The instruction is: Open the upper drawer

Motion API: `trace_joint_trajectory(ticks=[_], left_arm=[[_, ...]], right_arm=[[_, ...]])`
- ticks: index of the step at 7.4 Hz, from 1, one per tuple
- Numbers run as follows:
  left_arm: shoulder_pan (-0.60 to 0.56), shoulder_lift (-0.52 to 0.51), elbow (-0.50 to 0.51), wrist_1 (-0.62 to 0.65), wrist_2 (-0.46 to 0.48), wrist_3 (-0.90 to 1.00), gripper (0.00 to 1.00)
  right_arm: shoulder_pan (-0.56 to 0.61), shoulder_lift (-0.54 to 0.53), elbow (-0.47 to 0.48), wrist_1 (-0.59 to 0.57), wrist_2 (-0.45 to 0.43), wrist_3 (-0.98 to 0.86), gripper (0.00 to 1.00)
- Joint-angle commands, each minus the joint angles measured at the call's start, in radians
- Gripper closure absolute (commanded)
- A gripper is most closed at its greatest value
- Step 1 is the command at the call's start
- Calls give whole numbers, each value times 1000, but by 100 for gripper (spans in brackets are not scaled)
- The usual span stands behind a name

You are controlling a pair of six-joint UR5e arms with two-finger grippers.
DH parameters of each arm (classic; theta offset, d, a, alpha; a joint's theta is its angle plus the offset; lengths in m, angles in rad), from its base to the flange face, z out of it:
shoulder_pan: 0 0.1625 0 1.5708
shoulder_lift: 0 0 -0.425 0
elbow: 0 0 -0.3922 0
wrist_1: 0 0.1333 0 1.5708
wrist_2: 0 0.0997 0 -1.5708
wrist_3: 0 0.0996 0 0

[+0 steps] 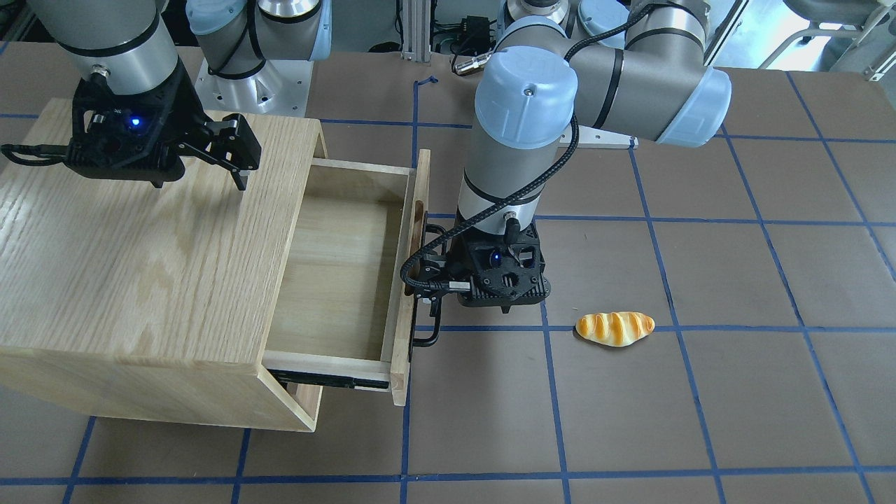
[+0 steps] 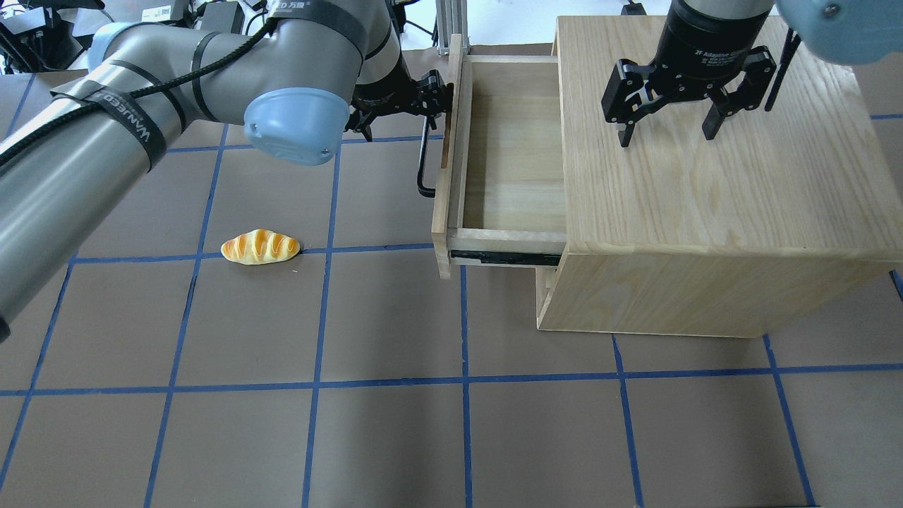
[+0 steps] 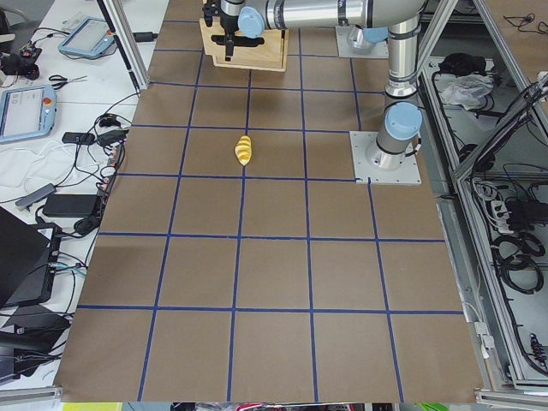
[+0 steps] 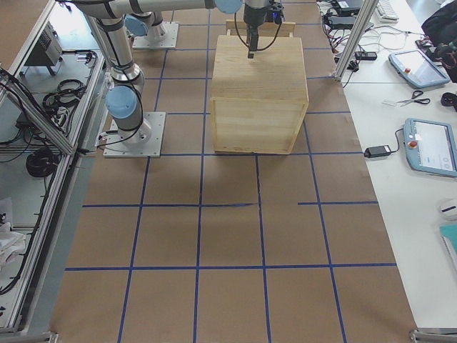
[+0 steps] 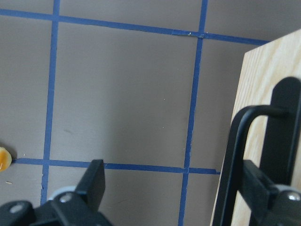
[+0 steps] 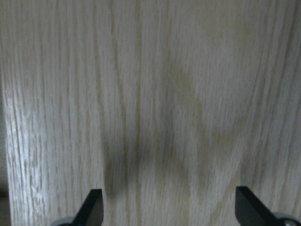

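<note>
A: Drawer [image 2: 508,162]?
B: Pulled well out of cabinet [image 2: 705,197], toward left gripper [image 2: 432,99]. Jaws spread wide, handle [image 2: 423,162] between them, contact unclear.
A: Right gripper [image 2: 667,130]?
B: Spread wide, holding nothing, above cabinet top.

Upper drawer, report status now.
Left gripper open, thin black bar handle between its fingers. Right gripper open over oak cabinet top. Light-oak upper drawer pulled well out, empty. Yellow bread roll on table, clear of drawer.

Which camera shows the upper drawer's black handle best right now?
Overhead exterior: the handle shows at nearly full length, with the left gripper at one end. Front-facing shows both its ends, with the gripper across the middle. Left wrist shows one bent end. The side views show nothing usable.
</note>
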Motion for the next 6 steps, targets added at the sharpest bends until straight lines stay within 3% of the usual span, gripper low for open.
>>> trace_joint_trajectory(ticks=[1,3,4,6], left_arm=[[-1,34,13,-59,2,-10,0],[2,75,40,-172,21,4,0],[18,94,51,-200,107,8,0],[115,126,35,-222,82,83,0]], right_arm=[[0,0,0,0,0,0,0],[0,0,0,0,0,0,0],[0,0,0,0,0,0,0],[0,0,0,0,0,-1,0]])
